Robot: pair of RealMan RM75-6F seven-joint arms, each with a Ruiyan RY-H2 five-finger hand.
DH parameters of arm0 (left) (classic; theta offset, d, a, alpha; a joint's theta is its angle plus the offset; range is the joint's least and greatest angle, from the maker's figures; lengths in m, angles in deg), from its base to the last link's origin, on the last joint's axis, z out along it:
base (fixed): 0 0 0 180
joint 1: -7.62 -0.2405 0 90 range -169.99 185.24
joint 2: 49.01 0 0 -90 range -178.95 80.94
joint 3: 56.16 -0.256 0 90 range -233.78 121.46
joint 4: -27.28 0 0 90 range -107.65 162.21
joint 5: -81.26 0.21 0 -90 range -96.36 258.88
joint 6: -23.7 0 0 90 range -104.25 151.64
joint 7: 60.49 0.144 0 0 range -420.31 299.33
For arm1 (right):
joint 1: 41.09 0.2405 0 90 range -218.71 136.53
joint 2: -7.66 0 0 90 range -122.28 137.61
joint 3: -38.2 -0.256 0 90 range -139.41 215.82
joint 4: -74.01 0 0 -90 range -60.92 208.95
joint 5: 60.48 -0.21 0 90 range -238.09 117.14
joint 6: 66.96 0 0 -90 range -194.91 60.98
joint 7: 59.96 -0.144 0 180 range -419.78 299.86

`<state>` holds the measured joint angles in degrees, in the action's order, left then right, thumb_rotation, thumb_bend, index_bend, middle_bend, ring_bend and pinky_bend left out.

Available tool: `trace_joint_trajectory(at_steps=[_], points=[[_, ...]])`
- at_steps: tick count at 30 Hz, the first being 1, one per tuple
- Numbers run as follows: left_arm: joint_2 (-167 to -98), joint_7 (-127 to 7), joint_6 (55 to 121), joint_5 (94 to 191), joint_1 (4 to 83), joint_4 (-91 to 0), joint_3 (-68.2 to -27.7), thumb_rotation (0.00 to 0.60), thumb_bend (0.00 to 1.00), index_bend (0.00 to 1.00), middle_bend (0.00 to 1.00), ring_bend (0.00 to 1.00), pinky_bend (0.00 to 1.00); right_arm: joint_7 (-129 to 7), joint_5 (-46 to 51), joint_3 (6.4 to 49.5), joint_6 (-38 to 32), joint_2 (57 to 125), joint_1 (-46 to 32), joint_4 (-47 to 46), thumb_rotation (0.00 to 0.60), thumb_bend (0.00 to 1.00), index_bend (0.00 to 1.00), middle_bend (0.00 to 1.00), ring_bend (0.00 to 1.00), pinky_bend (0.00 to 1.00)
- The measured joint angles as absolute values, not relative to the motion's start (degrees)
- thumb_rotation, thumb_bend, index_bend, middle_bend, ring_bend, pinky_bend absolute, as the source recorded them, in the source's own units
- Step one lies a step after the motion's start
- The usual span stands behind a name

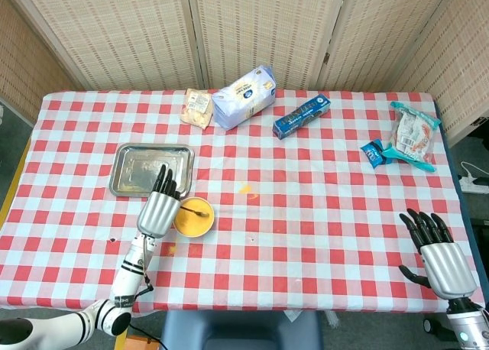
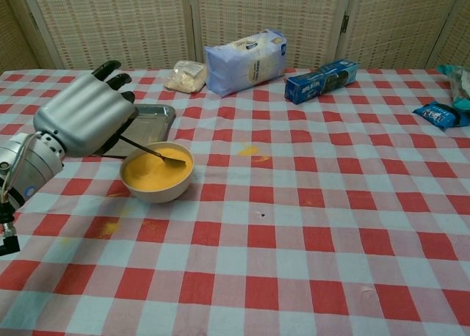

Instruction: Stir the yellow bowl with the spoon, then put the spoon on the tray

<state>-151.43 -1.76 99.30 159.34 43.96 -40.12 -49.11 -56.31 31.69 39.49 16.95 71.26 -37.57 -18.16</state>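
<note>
staged test room: woven folding screens behind checkered table.

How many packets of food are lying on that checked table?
5. A small pale bag and a big white bag at the back, a long blue box beside them, and a small blue packet touching a clear snack bag far right. None seem hidden.
</note>
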Motion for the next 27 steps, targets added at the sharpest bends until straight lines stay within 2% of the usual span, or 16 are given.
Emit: trace_joint_trajectory(at_steps=[12, 19, 27], points=[[-147.4, -0.4, 101.3, 161.3, 41.3, -45.8, -51.3, 0.6, 0.92, 0.82, 0.33, 0.1, 0.0, -56.1, 32.6, 40.0, 17.2, 71.3, -37.7, -18.3, 0.6, 0.08, 0.0, 0.0, 0.0, 0.0], [-147.2, -3.5, 102.5, 162.2, 41.5, -46.8, -49.0, 0.6, 0.92, 0.82, 0.33, 0.1, 0.0, -55.9, 32.6, 40.0, 17.3, 71.3, -37.7, -18.4, 0.6, 0.08, 0.0, 0.0, 0.0, 0.0], [-148.2, -3.2, 99.3, 159.5, 43.4, -44.6, -46.4, 0.6, 0.92, 0.82, 0.33, 0.1, 0.0, -56.1, 31.4, 39.5, 16.4, 71.4, -37.4, -17.9, 0.6, 0.08, 0.0, 0.0, 0.0, 0.0]])
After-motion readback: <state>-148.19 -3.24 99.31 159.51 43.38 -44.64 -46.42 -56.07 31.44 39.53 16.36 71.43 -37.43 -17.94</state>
